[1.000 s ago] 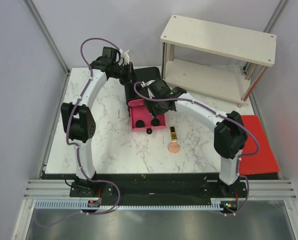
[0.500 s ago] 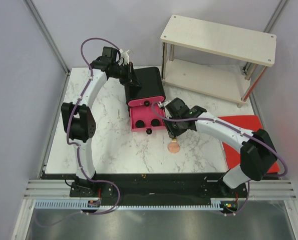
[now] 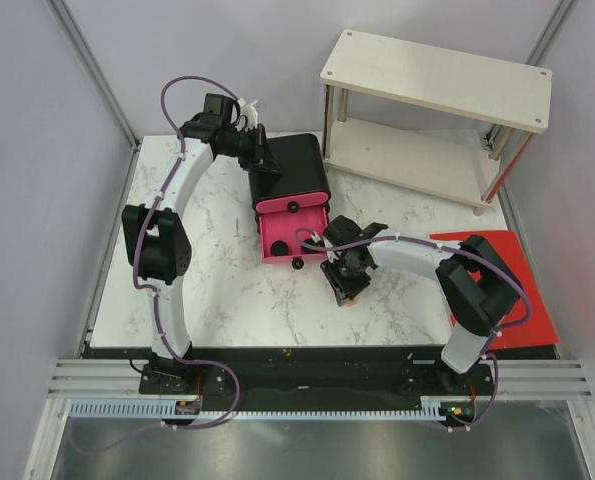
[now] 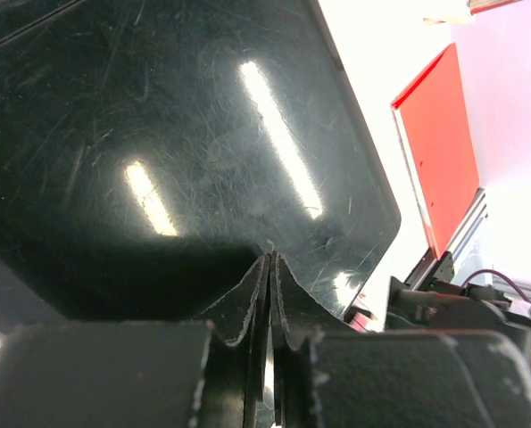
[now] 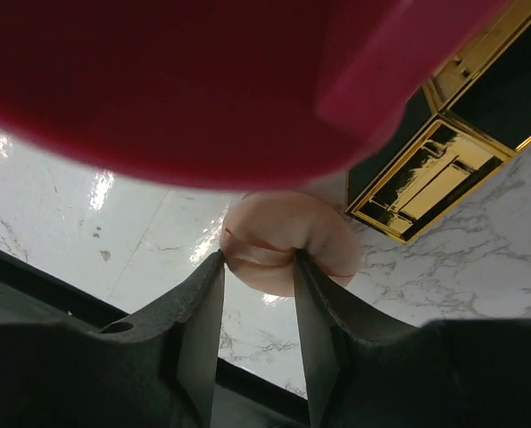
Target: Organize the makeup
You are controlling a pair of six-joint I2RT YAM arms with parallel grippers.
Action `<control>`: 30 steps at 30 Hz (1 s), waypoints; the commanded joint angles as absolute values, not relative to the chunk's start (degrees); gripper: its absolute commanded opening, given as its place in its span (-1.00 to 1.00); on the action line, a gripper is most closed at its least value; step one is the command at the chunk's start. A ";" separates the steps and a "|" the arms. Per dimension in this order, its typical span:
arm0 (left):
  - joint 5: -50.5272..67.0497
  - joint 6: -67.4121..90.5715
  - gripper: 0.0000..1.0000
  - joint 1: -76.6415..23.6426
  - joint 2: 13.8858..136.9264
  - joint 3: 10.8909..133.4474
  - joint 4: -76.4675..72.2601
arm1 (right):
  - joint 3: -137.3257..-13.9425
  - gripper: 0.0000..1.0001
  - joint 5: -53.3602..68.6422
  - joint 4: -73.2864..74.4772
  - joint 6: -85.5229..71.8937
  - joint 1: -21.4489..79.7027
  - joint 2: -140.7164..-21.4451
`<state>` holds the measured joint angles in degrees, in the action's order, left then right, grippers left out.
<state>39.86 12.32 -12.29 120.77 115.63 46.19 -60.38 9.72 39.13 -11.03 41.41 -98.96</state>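
The peach puff (image 5: 287,234) lies on the marble table and is pinched between my right gripper's fingertips (image 5: 219,267), which dent its sides. In the top view my right gripper (image 3: 345,285) covers it, with only a peach edge (image 3: 348,298) showing. The gold-black tube (image 5: 426,178) lies just beside the puff and is hidden under the gripper in the top view. The black box (image 3: 292,170) has its bottom pink drawer (image 3: 269,232) pulled open, with round black jars (image 3: 280,243) in it. My left gripper (image 3: 267,168) is shut and empty, its tips (image 4: 271,260) resting on the box's glossy black top (image 4: 203,134).
A two-level wooden shelf (image 3: 437,110) stands at the back right. A red mat (image 3: 507,290) lies at the right edge, also in the left wrist view (image 4: 443,143). A blurred pink surface (image 5: 203,80) fills the top of the right wrist view.
My right arm swung from the drawer toward the near side, came down over the puff and closed its fingers on it. The left arm has not moved.
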 commanded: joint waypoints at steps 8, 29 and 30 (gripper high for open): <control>28.13 6.68 -0.82 -12.13 127.27 108.37 58.27 | -58.89 -0.92 8.97 35.77 -13.62 41.48 -99.67; 27.77 7.21 -0.81 -12.13 126.83 108.46 58.27 | -74.16 -0.99 1.32 40.51 -8.00 41.40 -89.47; 27.69 7.21 -0.82 -12.22 126.91 108.54 58.27 | -75.92 -0.99 1.41 40.60 -7.65 41.40 -90.26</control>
<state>41.17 12.34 -12.08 119.83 113.65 45.08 -67.00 2.94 40.95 -10.17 41.41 -90.39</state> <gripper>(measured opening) 0.091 0.007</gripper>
